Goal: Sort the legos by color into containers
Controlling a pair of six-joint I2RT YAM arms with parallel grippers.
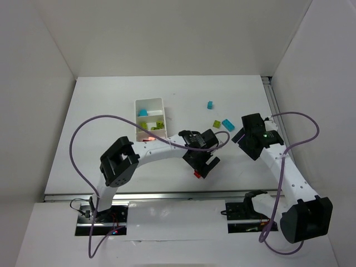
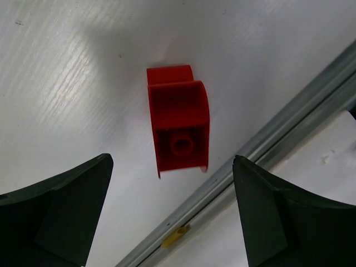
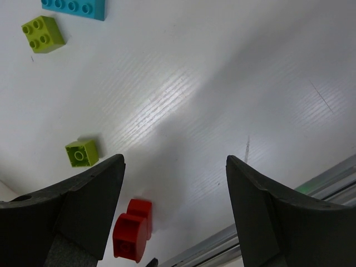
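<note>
Wide-spread left gripper (image 2: 172, 183) over red lego (image 2: 178, 128)

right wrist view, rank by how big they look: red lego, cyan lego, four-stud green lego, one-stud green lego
1. red lego, though it lies farthest from the camera
2. four-stud green lego
3. one-stud green lego
Unranked: cyan lego, cut off by the top edge; what shows looks about level with the four-stud green.

We see the cyan brick (image 3: 74, 6) cut by the edge; most of the red brick (image 1: 196, 174) shows.
</note>
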